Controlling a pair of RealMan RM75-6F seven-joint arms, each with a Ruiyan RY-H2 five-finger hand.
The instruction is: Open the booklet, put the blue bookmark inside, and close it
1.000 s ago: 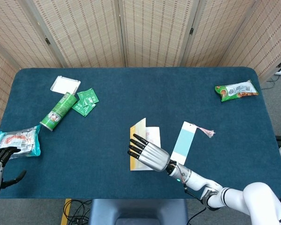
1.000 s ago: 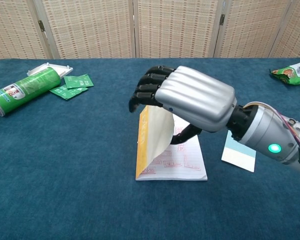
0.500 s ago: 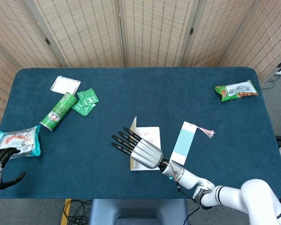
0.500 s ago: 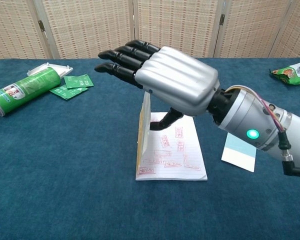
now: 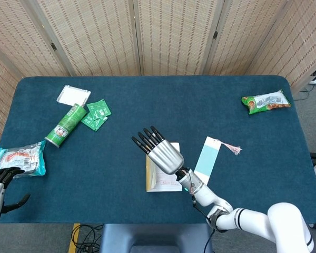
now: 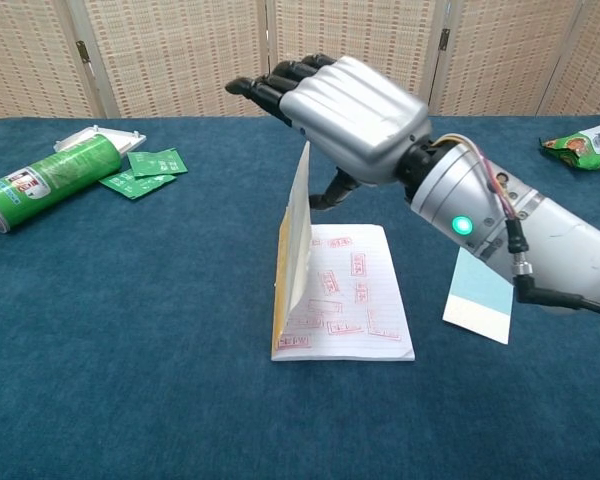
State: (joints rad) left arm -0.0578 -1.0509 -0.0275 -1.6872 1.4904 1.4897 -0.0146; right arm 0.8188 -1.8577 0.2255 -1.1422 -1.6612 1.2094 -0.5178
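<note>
The booklet (image 6: 345, 295) lies mid-table with its inner page of red stamps showing. Its yellow cover (image 6: 298, 235) stands nearly upright along the left side. My right hand (image 6: 345, 100) hovers over the cover's top edge with its fingers stretched out to the left, and its thumb (image 6: 325, 195) reaches down beside the cover's inner face. From the head view, this hand (image 5: 160, 150) hides the booklet's (image 5: 163, 183) upper part. The blue bookmark (image 5: 206, 161) with a pink tassel lies flat just right of the booklet (image 6: 477, 308). My left hand (image 5: 1, 182) hovers empty at the table's near left corner.
A green can (image 5: 67, 125) lies at the far left beside green sachets (image 5: 97, 113) and a white box (image 5: 73, 95). One snack bag (image 5: 21, 158) sits by my left hand, and another (image 5: 266, 101) lies at the far right.
My right hand uncurled its fingers and rose, swinging from low beside the cover to above its top edge. The cover went from leaning over the page to nearly upright. The left hand stayed put.
</note>
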